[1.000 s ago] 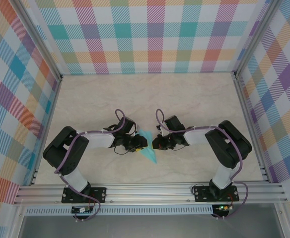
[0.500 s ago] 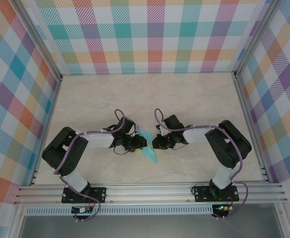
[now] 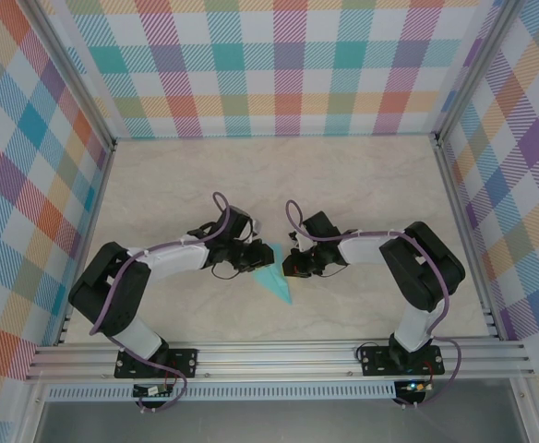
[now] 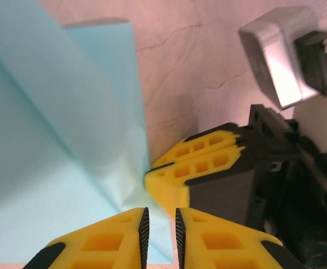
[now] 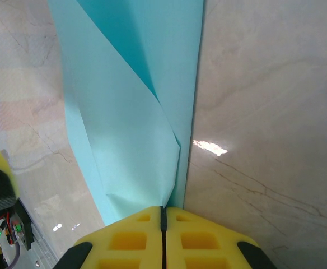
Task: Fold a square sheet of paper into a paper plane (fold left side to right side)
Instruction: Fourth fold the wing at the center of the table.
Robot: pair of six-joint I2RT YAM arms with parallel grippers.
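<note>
The right hand [image 5: 162,212] is closed, its yellow fingers pressed together on a creased edge of the paper plane [image 5: 130,112], which runs straight into the seam between them. The left hand [image 4: 160,224] is not quite closed: a narrow slit stays between its fingers, turquoise paper shows through the slit, and I cannot tell whether it grips. From the left wrist, the right hand [image 4: 158,176] sits just above and to the right of the slit, its tip touching the paper plane [image 4: 57,140], with a grey boxy part [image 4: 275,56] of that arm beyond it at 1 o'clock.

From above, the left hand [image 3: 258,263] and the right hand [image 3: 286,268] face each other across the paper plane's [image 3: 274,277] wide end, partly covering it. The nose points toward 5 o'clock on the marbled counter [image 3: 343,185]. Plaid walls [image 3: 288,74] stand at 9, 12 and 3 o'clock, and an aluminium rail [image 3: 279,355] at 6.
</note>
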